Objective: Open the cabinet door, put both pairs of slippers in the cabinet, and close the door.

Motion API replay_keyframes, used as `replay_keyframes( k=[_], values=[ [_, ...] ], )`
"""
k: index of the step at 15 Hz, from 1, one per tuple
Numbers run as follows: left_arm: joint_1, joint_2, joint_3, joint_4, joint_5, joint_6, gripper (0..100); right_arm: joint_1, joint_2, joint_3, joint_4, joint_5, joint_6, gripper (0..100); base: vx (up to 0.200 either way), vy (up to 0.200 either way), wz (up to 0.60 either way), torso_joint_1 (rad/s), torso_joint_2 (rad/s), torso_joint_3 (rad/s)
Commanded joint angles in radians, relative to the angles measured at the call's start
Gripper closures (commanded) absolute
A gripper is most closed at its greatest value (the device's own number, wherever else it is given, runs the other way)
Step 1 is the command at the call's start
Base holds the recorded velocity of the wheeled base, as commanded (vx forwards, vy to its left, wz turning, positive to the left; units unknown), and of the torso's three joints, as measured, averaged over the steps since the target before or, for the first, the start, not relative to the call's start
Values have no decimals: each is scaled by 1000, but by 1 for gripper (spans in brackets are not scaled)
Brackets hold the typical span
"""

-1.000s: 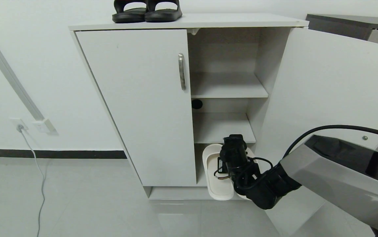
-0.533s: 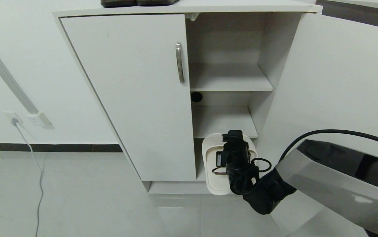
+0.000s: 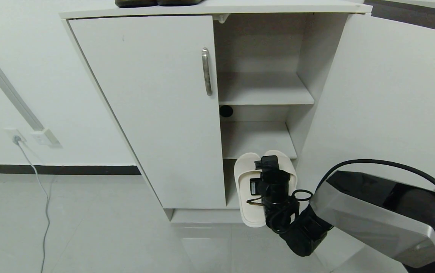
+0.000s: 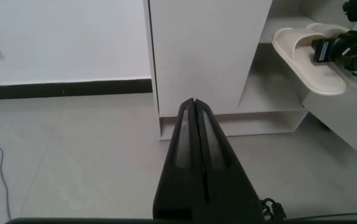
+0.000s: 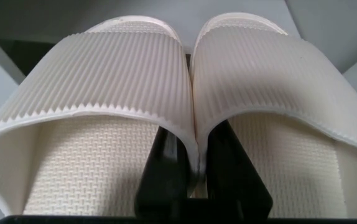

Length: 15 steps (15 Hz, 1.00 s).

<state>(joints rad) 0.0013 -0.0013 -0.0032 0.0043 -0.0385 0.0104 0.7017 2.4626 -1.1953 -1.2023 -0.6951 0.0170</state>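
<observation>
A pair of white slippers hangs side by side at the mouth of the cabinet's lowest compartment, toes pointing inward and heels sticking out past the front. My right gripper is shut on the white slippers. In the right wrist view its fingers pinch the two ribbed straps together. The black slippers rest on the cabinet top. The right door stands open; the left door is closed. My left gripper is shut with nothing in it, low over the floor, facing the cabinet and the white slippers.
Two bare shelves sit above the lowest compartment. A metal handle runs down the closed door. A wall socket with a cable is at the left, with open tiled floor in front. Grey furniture stands behind the open door.
The head camera shifted, so the cabinet sits higher and larger in view. The right gripper keeps its hold on the white slippers at the bottom opening, having risen slightly in the last half second.
</observation>
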Motion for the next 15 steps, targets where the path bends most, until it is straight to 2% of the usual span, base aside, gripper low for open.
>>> replay_keyframes(
  k=[1,9,13,15],
  values=[
    [0,1,0,-1,0,0,100,-1,1,0,-2,0,0,100,0,0,0,0,0,0],
    [0,1,0,0,0,0,100,1,-11,0,-3,0,-5,100,200,0,0,1,3,3],
    [0,1,0,0,0,0,100,9,-11,2,-8,20,-65,100,200,0,0,5,1,4],
    [0,1,0,0,0,0,100,1,-5,-32,15,23,-60,100,0,0,0,0,0,0]
  ],
)
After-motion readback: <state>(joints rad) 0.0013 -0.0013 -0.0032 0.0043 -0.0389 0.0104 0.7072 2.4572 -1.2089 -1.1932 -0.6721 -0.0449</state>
